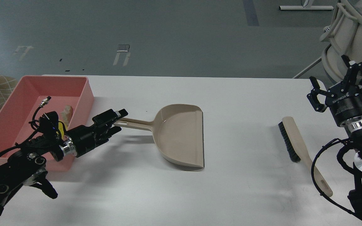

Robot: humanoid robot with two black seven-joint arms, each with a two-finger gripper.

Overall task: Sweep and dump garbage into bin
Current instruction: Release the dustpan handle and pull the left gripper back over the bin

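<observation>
Everything here sits in relation to the beige dustpan (181, 135), which lies flat and empty in the middle of the white worktop (237, 194), its handle pointing toward the salmon-pink bin (86, 91). The garbage is already inside that bin, well off to the handle side of the dustpan: the pale wedge-shaped slice (67, 112) rests on the bin floor, and the crumpled yellow scrap (62, 128) shows just behind the left arm's wrist. Judging by that, the dumping looks done.

The left hand (118, 119) is right at the tip of the dustpan handle, its fingers lying along it; seen end-on and dark, I cannot tell whether they pinch the handle or merely sit beside it. The right hand (336, 83), far out past the dustpan's open mouth, hangs in the air with its fingers spread, holding nothing. Below it the brush (297, 142) lies loose on the worktop.

The dustpan looks like light, stiff plastic, probably smooth enough to slide on the worktop; the narrow handle is the natural place to take it. The two scraps seem nearly weightless, apt to skitter or blow.
</observation>
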